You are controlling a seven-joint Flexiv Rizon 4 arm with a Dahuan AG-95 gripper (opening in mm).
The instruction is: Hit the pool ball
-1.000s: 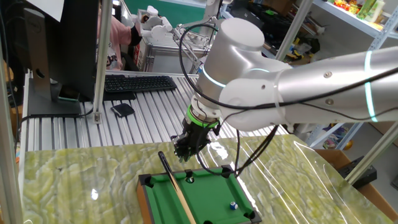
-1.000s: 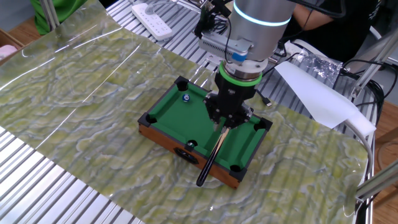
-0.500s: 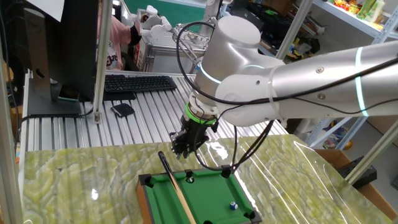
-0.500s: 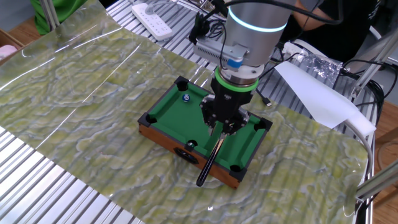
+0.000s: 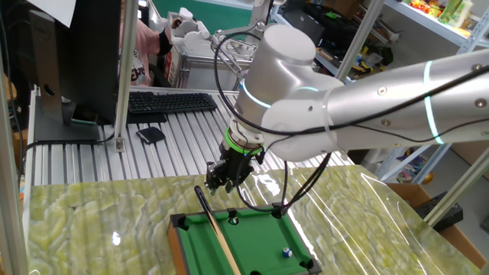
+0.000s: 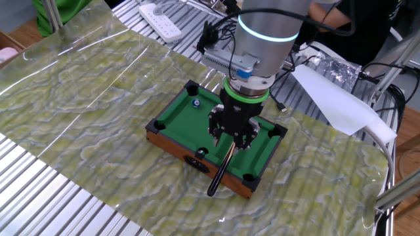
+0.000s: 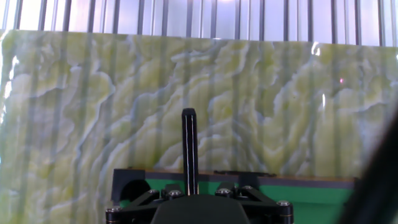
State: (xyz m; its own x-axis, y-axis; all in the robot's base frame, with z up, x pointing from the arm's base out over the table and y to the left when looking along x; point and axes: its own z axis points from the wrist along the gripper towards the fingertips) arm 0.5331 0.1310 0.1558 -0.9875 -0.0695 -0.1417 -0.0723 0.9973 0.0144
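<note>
Your black two-finger claw (image 6: 231, 134) is open above the slim black-butted wooden cue (image 6: 222, 170); its tip end is pointing to one side of the tiny blue-and-white pool ball (image 6: 195, 102), lying well apart near the far corner pocket.

The gripper (image 6: 231, 136) has slid along the mini pool table (image 6: 172, 113) toward its near rail. The cue (image 6: 222, 169) stays put.
</note>
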